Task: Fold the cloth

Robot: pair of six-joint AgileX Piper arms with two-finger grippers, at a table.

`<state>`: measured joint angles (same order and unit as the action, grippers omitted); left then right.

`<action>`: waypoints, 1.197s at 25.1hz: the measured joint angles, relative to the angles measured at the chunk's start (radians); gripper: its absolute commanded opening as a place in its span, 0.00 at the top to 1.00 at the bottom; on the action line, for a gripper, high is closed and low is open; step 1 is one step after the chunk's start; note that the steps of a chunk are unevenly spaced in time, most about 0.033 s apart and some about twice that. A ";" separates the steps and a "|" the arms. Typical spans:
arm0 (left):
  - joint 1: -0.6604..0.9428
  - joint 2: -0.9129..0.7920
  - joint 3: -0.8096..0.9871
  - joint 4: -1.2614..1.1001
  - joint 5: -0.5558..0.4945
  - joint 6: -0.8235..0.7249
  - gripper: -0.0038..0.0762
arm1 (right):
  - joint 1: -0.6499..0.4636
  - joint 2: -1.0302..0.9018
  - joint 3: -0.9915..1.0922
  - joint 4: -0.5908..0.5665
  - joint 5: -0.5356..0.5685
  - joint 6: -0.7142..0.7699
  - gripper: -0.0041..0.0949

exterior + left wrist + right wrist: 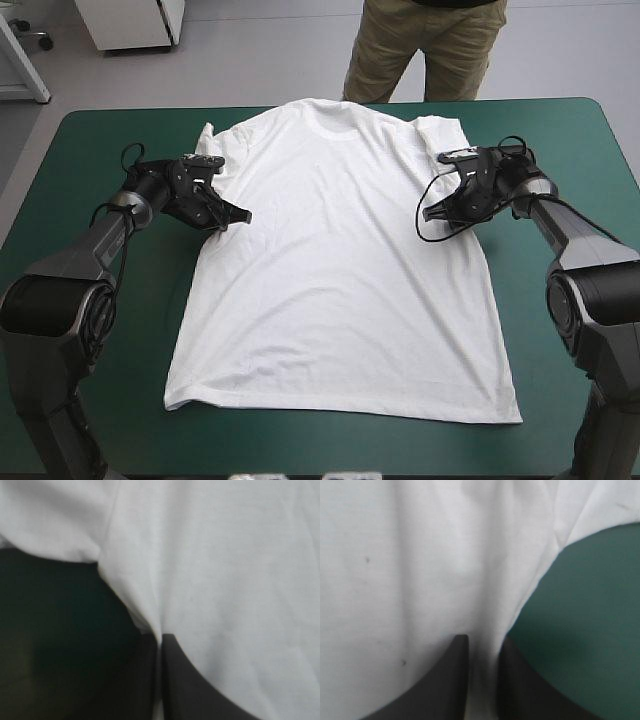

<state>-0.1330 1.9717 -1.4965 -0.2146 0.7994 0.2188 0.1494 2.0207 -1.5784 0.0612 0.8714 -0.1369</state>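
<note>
1. Nearest the robot: the straight bottom hem of the white short-sleeved T-shirt (340, 270), spread flat on the table with its teal-green cover (100, 140), a strip of bare cover between the hem and the near edge.
2. Farther in, the broad white body, smooth but for faint creases, narrowing slightly toward the sleeves.
3. At the body's left side edge, just under the sleeve, the left tool (240, 215), low on the table, with its two broad black fins pressed nearly together on the T-shirt's edge. Seen from the left wrist, the left tool (161, 637) shows only a thin white sliver between the fins, with white cloth (225, 555) ahead and dark cover beside.
4. At the opposite side edge, level with it, the right tool (428, 213), still closing on the T-shirt. Seen from the right wrist, the right tool (482, 640) is closing on a narrow strip of white cloth (420, 555), with teal-green cover just beside.
5. Beyond both tools, the short sleeves — the left one small and rumpled — and the collar close to the table's far edge.
</note>
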 measured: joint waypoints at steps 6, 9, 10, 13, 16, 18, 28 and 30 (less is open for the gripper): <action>0.000 -0.004 0.001 0.007 -0.006 0.000 0.96 | 0.000 -0.004 -0.004 0.017 0.003 -0.004 0.97; -0.001 -0.014 0.000 0.025 0.009 0.000 0.96 | 0.000 -0.018 0.002 0.014 0.001 -0.004 0.97; -0.001 -0.017 -0.007 0.031 0.019 -0.001 0.96 | 0.000 -0.026 0.007 0.010 0.010 -0.004 0.97; -0.002 -0.028 -0.046 0.059 0.049 -0.001 0.96 | 0.000 -0.065 0.019 0.003 0.036 -0.006 0.97; -0.003 -0.051 -0.104 0.082 0.075 -0.004 0.96 | 0.000 -0.138 0.020 0.003 0.038 -0.008 0.97; -0.003 -0.073 -0.148 0.091 0.098 -0.005 0.96 | 0.000 -0.199 0.020 0.003 0.038 -0.010 0.97; -0.003 -0.453 -0.312 0.125 0.274 -0.003 0.96 | 0.000 -0.691 -0.084 0.098 0.059 -0.045 0.98; -0.003 -0.540 -0.314 0.125 0.280 -0.002 0.96 | 0.000 -0.753 -0.103 0.115 0.076 -0.058 0.98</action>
<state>-0.1362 1.4312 -1.8104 -0.0893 1.0792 0.2164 0.1494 1.2681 -1.6810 0.1759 0.9475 -0.1946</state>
